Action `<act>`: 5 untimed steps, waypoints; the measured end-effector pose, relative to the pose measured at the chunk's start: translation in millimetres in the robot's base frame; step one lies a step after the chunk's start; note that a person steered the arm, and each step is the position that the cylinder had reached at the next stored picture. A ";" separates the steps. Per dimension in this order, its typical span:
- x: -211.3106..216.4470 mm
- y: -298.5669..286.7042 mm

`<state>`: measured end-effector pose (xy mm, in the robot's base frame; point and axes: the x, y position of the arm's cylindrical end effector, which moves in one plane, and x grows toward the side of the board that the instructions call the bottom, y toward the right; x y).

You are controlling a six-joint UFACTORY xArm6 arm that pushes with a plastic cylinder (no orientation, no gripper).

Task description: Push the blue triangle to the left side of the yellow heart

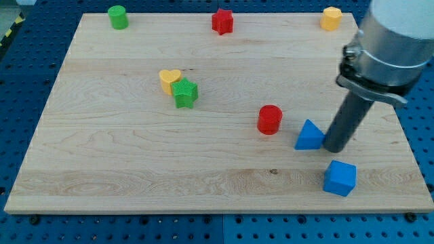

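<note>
Nearest camera: blue plastic cube [340, 177], lower right of wooden board [135, 169]. Just above it, blue plastic triangle [310, 135], with my tip [333, 149] touching its right edge; bare rod, nothing to open or close. Yellow plastic heart [169, 79] far left, green plastic star [184, 93] touching its right side. Risk: red plastic cylinder [269, 119] sits just left of triangle; straight push could strike it, or triangle could swing off tip.

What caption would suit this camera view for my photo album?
My tip rests against the right side of the blue triangle, far right of the yellow heart on the wooden board.
</note>
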<state>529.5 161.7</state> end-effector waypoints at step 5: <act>-27.3 -33.8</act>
<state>502.2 127.9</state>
